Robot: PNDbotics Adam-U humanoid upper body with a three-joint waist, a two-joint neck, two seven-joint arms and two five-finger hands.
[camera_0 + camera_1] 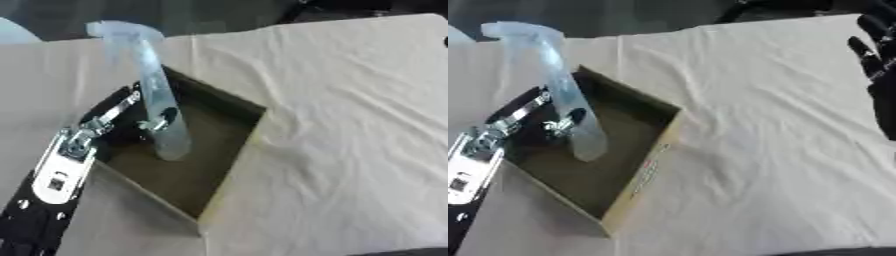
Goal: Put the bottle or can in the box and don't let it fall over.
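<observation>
A tall, clear, pale-blue bottle [156, 90] stands with its lower end inside the open cardboard box [238, 150]. It leans, with its top toward the far left. My left hand [131, 122] reaches in over the box's left wall, and its dark fingers curl round the bottle's lower half. Whether the bottle's base touches the box floor is hidden from me. My right hand [878, 70] shows only at the right edge of the right eye view. It is held apart from the box, fingers straight and pointing up, holding nothing.
A creased white cloth [350, 125] covers the table, with wide room to the right of the box. The table's far edge [262, 27] meets a dark background. A pale rounded shape [13, 31] sits at the far left corner.
</observation>
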